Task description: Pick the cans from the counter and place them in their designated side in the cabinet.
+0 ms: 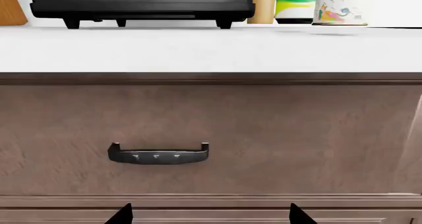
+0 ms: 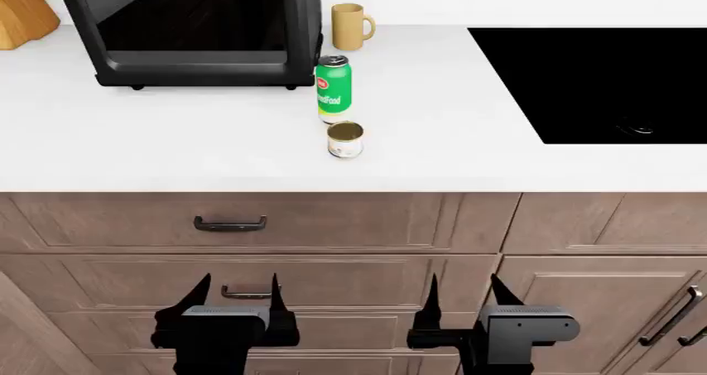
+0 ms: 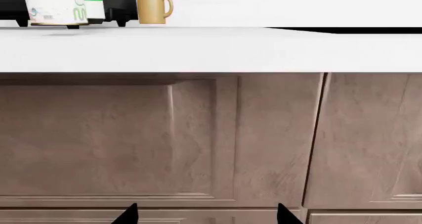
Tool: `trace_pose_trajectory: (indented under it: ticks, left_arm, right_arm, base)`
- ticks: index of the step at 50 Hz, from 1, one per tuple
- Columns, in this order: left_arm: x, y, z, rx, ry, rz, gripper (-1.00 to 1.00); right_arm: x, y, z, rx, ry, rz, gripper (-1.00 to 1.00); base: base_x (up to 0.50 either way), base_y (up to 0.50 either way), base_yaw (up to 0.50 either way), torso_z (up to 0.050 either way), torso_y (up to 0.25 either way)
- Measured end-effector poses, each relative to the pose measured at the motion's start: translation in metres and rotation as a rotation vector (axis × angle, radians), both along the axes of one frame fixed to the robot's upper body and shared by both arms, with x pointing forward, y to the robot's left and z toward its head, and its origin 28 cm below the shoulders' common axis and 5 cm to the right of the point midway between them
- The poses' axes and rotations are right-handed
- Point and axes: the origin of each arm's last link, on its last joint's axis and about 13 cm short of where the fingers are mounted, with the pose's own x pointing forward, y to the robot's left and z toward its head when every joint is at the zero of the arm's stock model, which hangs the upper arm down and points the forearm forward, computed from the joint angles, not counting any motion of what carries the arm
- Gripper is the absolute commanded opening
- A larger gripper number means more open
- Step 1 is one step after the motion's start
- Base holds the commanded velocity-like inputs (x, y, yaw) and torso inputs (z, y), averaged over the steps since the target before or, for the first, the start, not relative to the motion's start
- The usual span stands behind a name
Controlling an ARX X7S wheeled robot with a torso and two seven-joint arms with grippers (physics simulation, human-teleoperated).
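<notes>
On the white counter, beside a black oven, stands the green can, upright; the short tin sits just before it, lid shut; tan mug behind. Left gripper and right gripper hang spread, empty, before the drawers

Kitchen: white counter, black cooktop, wooden drawers
</notes>
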Motion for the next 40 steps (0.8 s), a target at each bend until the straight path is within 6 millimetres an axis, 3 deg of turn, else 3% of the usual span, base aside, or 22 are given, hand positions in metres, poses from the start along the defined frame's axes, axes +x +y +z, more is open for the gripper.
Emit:
trace_pose_trajectory:
  ticks: [12, 40]
  left_arm:
    - [-0.0004, -0.0002, -0.0001, 0.004, -0.002, 0.001, 1.00]
    - [0.0002, -0.0007, -0.0009, 0.014, 0.012, -0.011, 1.00]
  right_arm:
    - [-0.0001, 0.0001, 0.0001, 0.004, -0.004, 0.000, 1.00]
    - [-0.0001, 0.0003, 0.0002, 0.008, -0.007, 0.009, 1.00]
  base:
    - [0.00, 0.00, 0.00, 0.000, 0.000]
    - [0.00, 0.00, 0.00, 0.050, 0.000]
